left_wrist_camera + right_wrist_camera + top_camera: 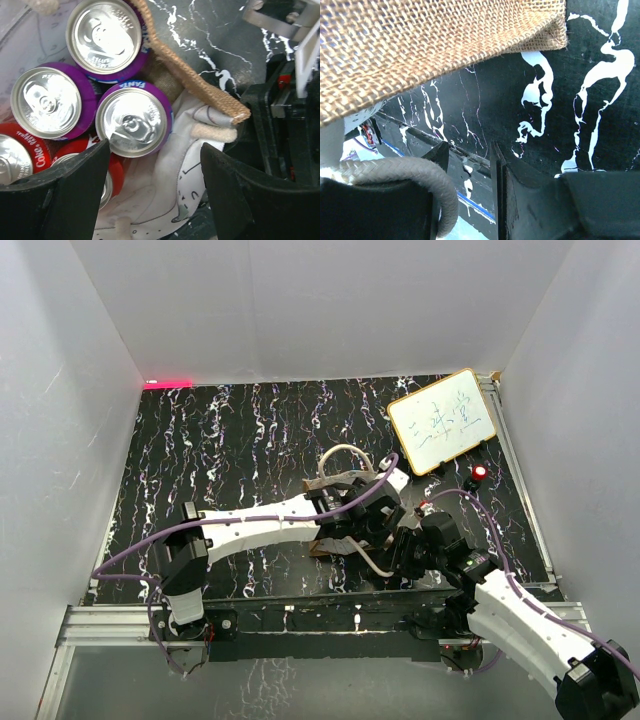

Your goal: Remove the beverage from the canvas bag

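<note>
1 red glowing strip (168, 383) at the bench (230, 440) far-left corner. Left arm (250, 525) lies stretched rightward from its base, wrist over the canvas bag (200, 90). Left jaws wide apart, pointing down into the bag mouth, holding nothing. Bag sits mid-bench between the two wrists, 2 cream handles (345, 451). Inside are 5 cans, tops up: 3 purple Fanta cans (134, 120) and 2 red Coke cans (17, 157). One Fanta sits just beyond the jaw tips. Right arm (520, 625) angles in from the right, elbow bent, wrist low beside the bag's wall. Right jaws narrowly apart, bench visible between the tips. Near handle (395, 170) lies against one jaw, cannot tell if pinched. 1 yellow-framed white board (443, 420) at far right. 1 small dark bottle or can with a red top (479, 472) just beside it.
</note>
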Action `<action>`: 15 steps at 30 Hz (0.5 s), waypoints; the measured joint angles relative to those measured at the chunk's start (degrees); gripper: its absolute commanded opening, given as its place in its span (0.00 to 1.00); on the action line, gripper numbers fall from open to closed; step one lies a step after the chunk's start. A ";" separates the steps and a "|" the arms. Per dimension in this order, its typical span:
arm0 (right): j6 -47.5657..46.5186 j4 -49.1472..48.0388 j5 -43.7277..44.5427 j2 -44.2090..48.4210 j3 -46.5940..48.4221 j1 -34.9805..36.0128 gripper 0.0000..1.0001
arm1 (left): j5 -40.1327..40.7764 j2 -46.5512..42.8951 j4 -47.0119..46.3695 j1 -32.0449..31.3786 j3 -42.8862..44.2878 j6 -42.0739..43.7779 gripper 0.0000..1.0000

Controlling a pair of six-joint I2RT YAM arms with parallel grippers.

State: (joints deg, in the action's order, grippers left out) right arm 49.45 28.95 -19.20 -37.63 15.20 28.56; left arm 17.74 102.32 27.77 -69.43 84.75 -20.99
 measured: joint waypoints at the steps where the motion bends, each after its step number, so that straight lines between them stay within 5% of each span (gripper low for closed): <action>1: -0.02 -0.13 0.00 -0.11 0.00 0.00 0.40 | 0.57 -0.02 0.20 0.00 0.00 0.00 0.73; 15: -0.02 -1.11 0.00 -1.79 0.00 0.00 0.40 | 5.66 1.51 2.64 0.00 1.42 0.02 0.73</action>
State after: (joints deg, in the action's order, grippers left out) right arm 49.43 27.83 -19.20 -39.42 15.20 28.56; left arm 23.40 103.83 30.41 -69.43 86.17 -20.97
